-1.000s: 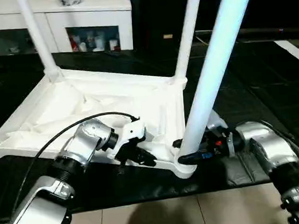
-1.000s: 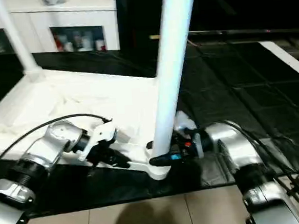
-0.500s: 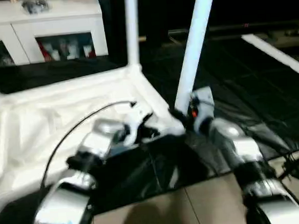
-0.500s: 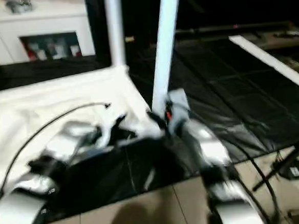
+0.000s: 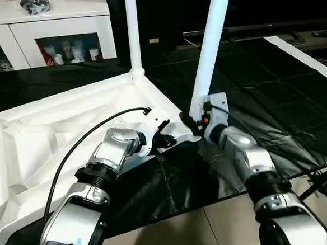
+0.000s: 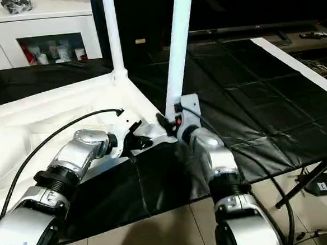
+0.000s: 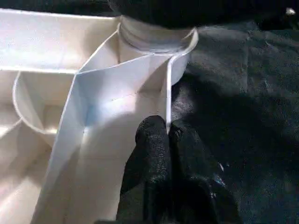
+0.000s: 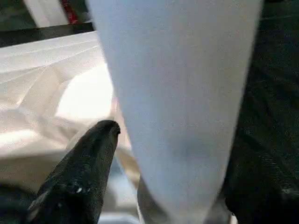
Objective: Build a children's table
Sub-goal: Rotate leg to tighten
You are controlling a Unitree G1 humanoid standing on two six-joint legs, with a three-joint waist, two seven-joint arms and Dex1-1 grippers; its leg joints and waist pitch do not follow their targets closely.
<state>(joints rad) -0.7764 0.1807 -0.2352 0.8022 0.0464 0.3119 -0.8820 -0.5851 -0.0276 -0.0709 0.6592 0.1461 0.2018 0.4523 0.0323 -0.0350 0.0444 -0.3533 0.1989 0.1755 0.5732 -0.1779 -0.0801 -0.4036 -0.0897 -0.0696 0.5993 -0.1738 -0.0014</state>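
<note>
The children's table lies upside down on a black mat, its white ribbed top (image 5: 52, 136) facing up. Two legs stand in corner sockets: a near leg (image 5: 210, 46) and a far leg (image 5: 132, 29). My left gripper (image 5: 173, 138) is shut on the top's thin rim (image 7: 167, 93), just beside the near corner socket (image 7: 156, 39). My right gripper (image 5: 196, 120) is at the near leg's base (image 8: 182, 116). Its fingers (image 8: 88, 163) stand open on either side of the leg, one tip a little apart from it.
A white cabinet with glass doors (image 5: 62, 40) stands behind the table at the left. The black mat (image 5: 273, 92) spreads out to the right, with a white strip (image 5: 305, 56) along its far side. Tiled floor (image 5: 177, 233) lies in front, and a black stand with cables (image 6: 319, 179) at the right.
The whole view has swung and tilted. My right gripper's fingers have spread away from the near leg's base. The left gripper keeps its pinch on the rim.
</note>
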